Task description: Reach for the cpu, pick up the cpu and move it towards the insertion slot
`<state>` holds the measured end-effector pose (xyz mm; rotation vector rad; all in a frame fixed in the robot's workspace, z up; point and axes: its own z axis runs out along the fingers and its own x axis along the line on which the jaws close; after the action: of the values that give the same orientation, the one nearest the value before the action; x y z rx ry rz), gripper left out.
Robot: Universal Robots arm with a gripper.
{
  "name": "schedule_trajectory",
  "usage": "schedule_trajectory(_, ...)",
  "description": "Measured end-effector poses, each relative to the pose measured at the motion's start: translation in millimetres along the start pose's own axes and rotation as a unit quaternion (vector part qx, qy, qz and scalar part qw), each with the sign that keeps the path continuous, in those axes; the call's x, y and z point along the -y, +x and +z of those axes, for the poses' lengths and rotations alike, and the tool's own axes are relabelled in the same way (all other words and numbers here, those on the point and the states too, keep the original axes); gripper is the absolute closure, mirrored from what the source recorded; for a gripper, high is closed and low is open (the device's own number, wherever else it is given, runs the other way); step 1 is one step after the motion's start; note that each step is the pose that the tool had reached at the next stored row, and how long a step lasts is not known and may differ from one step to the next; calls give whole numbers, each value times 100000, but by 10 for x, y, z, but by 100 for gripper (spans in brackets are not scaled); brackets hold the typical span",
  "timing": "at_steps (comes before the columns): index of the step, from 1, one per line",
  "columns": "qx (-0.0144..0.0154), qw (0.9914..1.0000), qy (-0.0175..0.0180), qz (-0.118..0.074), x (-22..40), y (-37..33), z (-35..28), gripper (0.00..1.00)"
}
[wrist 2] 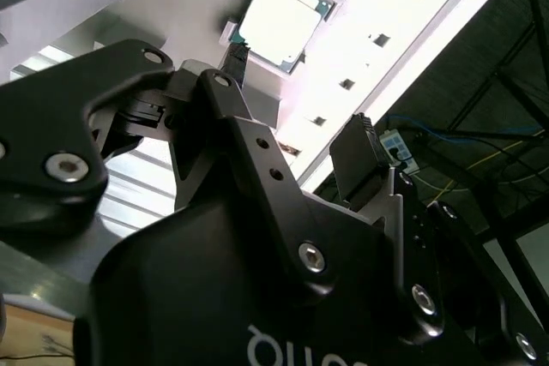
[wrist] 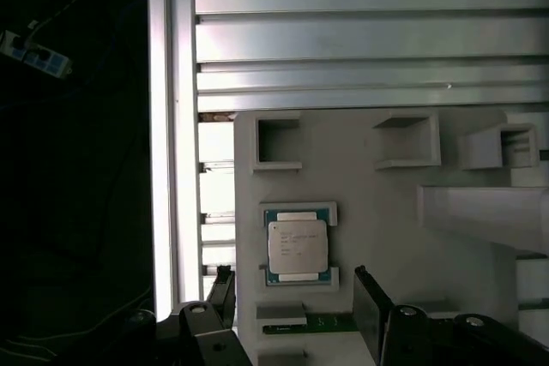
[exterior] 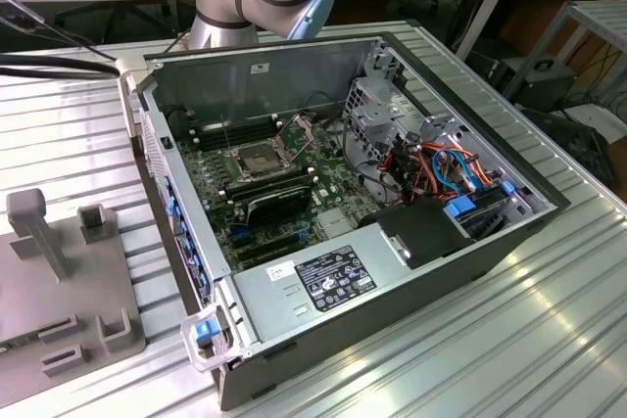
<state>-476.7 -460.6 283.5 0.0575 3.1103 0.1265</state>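
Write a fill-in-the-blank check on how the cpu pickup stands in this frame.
1. In the first wrist view, the gripper has its jaws ____.
2. The cpu lies flat in a holder coloured ____.
3. In the exterior view, the insertion slot, inside the open computer case, holds ____ cpu.
Missing words: open; grey; no.

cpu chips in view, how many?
1. The small square silver-topped chip sits in a nest on the pale grey fixture plate, just beyond the open pincer. Others may be hidden.
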Motion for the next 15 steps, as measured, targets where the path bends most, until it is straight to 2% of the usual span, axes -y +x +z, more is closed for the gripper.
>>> schedule_trajectory(3, -3, 100000, -2, -2, 7, 0, 8, 34)
schedule_trajectory(4, -10, 100000, -16, -3, 31, 0, 28, 34)
schedule_trajectory(5, -6, 100000, -36, 2, 73, 2, 148, 34)
schedule_trajectory(6, 36, 99996, 886, 89, 75, -9, 253, 34)
schedule_trajectory(7, -398, 99995, 910, 115, 74, -85, 310, 34)
schedule_trajectory(9, -625, 99994, 916, 136, 70, -116, 358, 34)
schedule_trajectory(12, -654, 99994, 920, 138, 6, -114, 443, 33)
schedule_trajectory(13, -643, 99994, 915, 137, -8, -113, 464, 26)
schedule_trajectory(15, -657, 99993, 924, 130, -17, -110, 508, 26)
